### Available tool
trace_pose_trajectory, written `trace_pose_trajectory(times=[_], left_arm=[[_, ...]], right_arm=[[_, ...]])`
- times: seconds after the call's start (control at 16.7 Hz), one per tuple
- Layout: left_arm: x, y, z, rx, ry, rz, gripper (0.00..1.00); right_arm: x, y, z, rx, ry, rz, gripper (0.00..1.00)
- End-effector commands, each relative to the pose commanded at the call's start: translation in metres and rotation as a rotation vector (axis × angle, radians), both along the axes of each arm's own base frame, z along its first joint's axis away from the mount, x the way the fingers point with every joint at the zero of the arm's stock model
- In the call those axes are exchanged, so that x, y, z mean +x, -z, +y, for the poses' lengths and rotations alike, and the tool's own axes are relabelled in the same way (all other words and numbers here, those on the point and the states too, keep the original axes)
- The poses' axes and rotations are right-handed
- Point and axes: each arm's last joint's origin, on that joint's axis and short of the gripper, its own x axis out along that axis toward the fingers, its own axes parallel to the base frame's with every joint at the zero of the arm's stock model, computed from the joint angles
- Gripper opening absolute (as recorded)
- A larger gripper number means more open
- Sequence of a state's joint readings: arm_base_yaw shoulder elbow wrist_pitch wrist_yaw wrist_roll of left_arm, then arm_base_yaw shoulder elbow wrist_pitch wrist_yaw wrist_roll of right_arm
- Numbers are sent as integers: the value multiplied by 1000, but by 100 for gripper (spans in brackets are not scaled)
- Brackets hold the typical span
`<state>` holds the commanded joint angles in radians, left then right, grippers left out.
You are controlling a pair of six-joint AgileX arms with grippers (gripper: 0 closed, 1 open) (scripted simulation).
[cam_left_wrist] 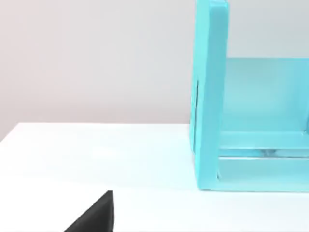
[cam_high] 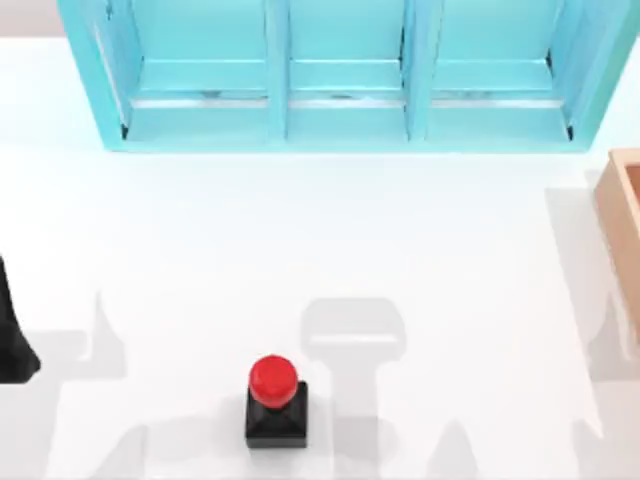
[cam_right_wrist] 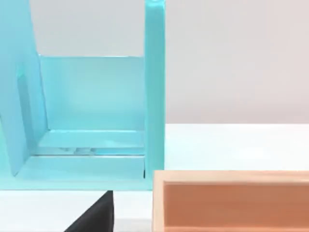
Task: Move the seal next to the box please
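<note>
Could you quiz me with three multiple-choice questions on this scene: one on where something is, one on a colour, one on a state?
1. Where does the seal stand on the table in the top view?
A. Near the front edge, a little left of the middle
B. Inside the cabinet
C. Touching the box

2. What colour is the seal's knob?
A. Turquoise
B. Red
C. Tan

3. What state is the seal in?
A. Lying on its side
B. Held up in a gripper
C. Upright and free on the table

Answers:
1. A: the top view shows it low and left of centre, far from the box at the right edge and from the cabinet at the back.
2. B: a glossy red knob sits on a black base.
3. C: the knob is on top of the base and nothing touches it.
</note>
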<state>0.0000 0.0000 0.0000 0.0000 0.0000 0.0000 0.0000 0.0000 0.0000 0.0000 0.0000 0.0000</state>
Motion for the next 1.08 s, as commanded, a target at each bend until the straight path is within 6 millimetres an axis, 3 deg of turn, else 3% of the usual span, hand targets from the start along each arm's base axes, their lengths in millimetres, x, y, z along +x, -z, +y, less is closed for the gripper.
trace_pose_trajectory(times=[0.3, 0.6, 0.84, 1.08], left_arm=[[0, 0, 0, 0, 0, 0, 100], [0, 0, 0, 0, 0, 0, 100], [0, 0, 0, 0, 0, 0, 100], [0, 0, 0, 0, 0, 0, 100]], right_arm=[[0, -12, 2, 23, -20, 29, 100], [10, -61, 15, 128, -106, 210, 100], [39, -113, 41, 226, -185, 460, 100], [84, -153, 91, 284, -232, 766, 100]])
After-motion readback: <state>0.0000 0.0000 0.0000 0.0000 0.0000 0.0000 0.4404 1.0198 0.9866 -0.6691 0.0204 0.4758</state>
